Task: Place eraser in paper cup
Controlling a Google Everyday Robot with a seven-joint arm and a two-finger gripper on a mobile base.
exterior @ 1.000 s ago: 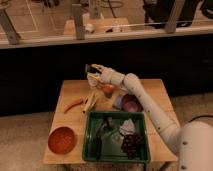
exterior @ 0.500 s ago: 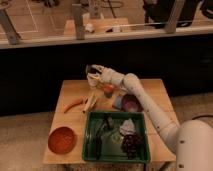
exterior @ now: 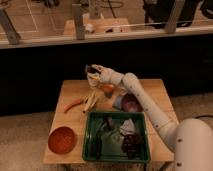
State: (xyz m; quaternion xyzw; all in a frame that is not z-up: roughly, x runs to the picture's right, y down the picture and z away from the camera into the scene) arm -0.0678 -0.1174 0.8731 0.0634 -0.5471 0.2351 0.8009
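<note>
Your gripper (exterior: pixel 92 73) is up over the table's (exterior: pixel 70 90) far edge with the cup (exterior: pixel 94 78) right at its fingers, but you can't tell whether they're clamped on it. The eraser can't be made out. Below the fingers lie bananas; the green tray (exterior: pixel 90 150) sits nearer.

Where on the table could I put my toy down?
The table's far-left corner, behind the carrot, is bare, and so is the far-right corner past the purple bowl. It's crowded around the green bin, the orange bowl, and the far edge where the gripper hangs.
</note>
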